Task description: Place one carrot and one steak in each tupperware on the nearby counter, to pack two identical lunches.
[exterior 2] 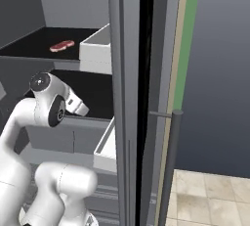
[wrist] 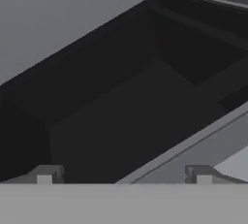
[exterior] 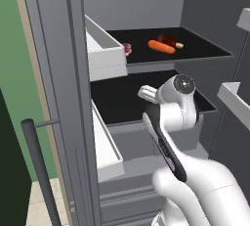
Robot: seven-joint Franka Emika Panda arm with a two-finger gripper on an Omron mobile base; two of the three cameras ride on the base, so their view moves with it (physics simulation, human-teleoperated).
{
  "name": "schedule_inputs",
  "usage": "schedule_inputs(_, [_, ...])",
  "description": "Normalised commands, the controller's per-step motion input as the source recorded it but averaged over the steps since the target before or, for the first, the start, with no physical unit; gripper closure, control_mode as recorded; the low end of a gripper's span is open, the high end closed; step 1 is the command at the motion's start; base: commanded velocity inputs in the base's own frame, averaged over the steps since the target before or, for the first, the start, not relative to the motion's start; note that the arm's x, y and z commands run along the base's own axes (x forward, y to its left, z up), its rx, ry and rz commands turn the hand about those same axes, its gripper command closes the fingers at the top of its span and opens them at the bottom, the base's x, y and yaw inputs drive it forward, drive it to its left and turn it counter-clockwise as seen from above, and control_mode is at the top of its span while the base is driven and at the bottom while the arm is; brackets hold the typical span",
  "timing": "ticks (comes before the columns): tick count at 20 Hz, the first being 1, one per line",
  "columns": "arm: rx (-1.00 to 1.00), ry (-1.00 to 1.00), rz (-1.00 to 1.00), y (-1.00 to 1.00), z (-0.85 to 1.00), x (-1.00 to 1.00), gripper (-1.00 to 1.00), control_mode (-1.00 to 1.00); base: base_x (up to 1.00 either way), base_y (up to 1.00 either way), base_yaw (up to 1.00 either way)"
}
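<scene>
- we see the open grey fridge (exterior: 58, 73) with dark shelves (exterior: 195, 44) and white door bins (exterior: 105, 54).
- its dark bar handle (exterior 2: 168, 166) stands upright.
- green wall (exterior: 10, 49) behind; beige tiled floor (exterior 2: 210, 200) below.

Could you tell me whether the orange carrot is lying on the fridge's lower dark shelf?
No, the orange carrot lies on the upper dark shelf.

An orange carrot (exterior: 161, 47) lies flat on the fridge's dark upper shelf (exterior: 205, 49), a red steak (exterior: 127, 49) near it to its left (pink, marbled, lying flat, part-hidden behind a white bin (exterior: 104, 49)).
</scene>
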Motion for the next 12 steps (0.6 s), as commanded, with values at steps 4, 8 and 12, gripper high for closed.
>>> schedule_inputs(4, [-0.05, 0.0, 0.24, 0.3, 1.0, 0.0, -1.0, -1.0, 0.0, 0.0, 0.0])
schedule_inputs(8, [-0.09, 0.0, 0.16, 0.44, 1.0, 0.0, -1.0, -1.0, 0.0, 0.0, 0.0])
schedule_inputs(12, [-0.12, 0.02, 0.09, 0.58, 1.0, 0.1, -1.0, -1.0, 0.0, 0.0, 0.0])
